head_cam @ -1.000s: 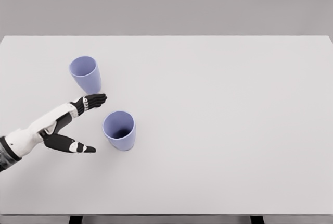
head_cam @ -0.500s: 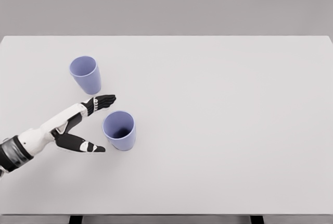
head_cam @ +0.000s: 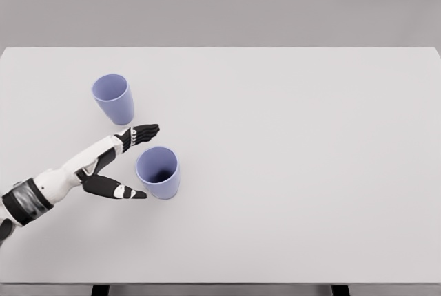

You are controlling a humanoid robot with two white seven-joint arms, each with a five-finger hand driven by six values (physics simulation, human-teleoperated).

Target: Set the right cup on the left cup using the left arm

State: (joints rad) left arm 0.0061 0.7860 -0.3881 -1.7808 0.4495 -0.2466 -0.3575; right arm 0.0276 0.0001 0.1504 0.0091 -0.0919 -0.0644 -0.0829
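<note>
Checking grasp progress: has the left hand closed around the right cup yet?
No, the left hand is open beside the right cup, fingers and thumb spread on either side of it, not wrapped around it.

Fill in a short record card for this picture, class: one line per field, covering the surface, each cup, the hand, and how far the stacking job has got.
surface: white table
left cup: lavender, upright, standing alone toward the far left
right cup: lavender, upright, nearer the camera, open mouth up
left hand: open, fingers and thumb spread on either side of the right cup's left wall, not closed on it
right arm: not in view
cups: apart, not stacked
stage: grasp not yet made; right cup not yet lifted
</note>
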